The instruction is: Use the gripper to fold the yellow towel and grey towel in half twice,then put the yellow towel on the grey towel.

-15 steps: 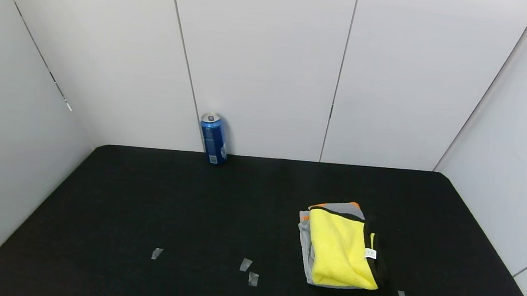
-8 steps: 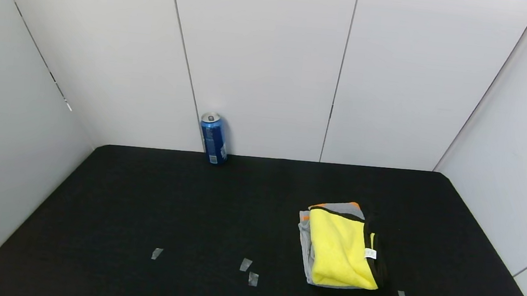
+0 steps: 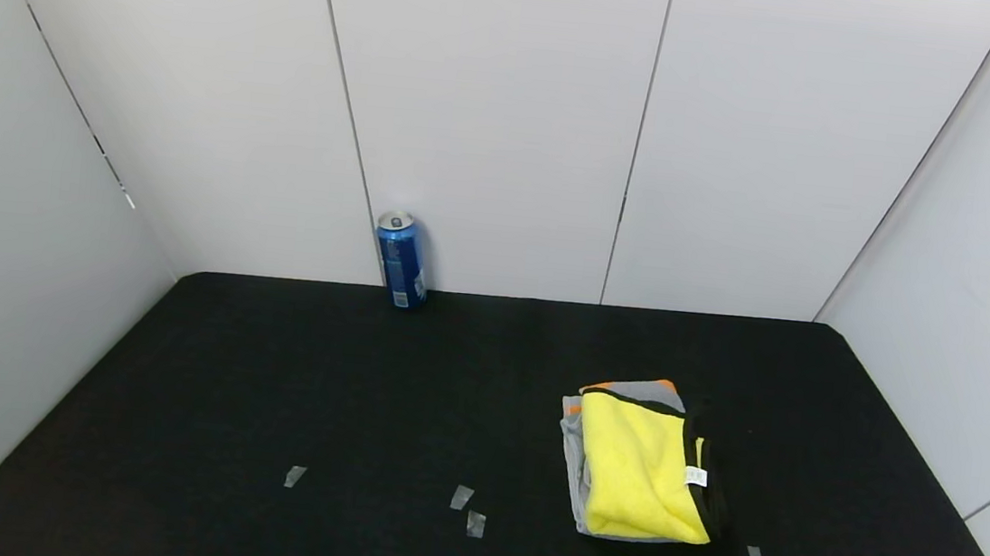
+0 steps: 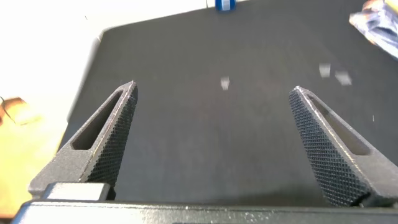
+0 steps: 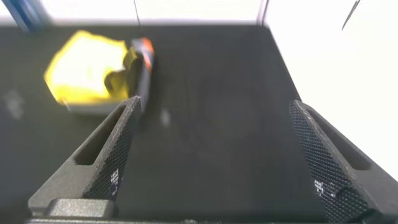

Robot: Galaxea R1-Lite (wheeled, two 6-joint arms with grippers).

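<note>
The folded yellow towel (image 3: 640,469), with black trim and a small white tag, lies on top of the folded grey towel (image 3: 573,454) on the right part of the black table. Orange marks show at the grey towel's far end. Both towels also show in the right wrist view: the yellow towel (image 5: 84,78) and a strip of the grey towel (image 5: 93,107) under it. My left gripper (image 4: 214,93) is open and empty above bare table, away from the towels. My right gripper (image 5: 214,106) is open and empty, drawn back from the stack. Neither gripper shows in the head view.
A blue can (image 3: 401,260) stands at the table's back edge by the wall. Small bits of tape (image 3: 462,496) lie on the black table (image 3: 267,383) near the front. White walls close in the back and both sides.
</note>
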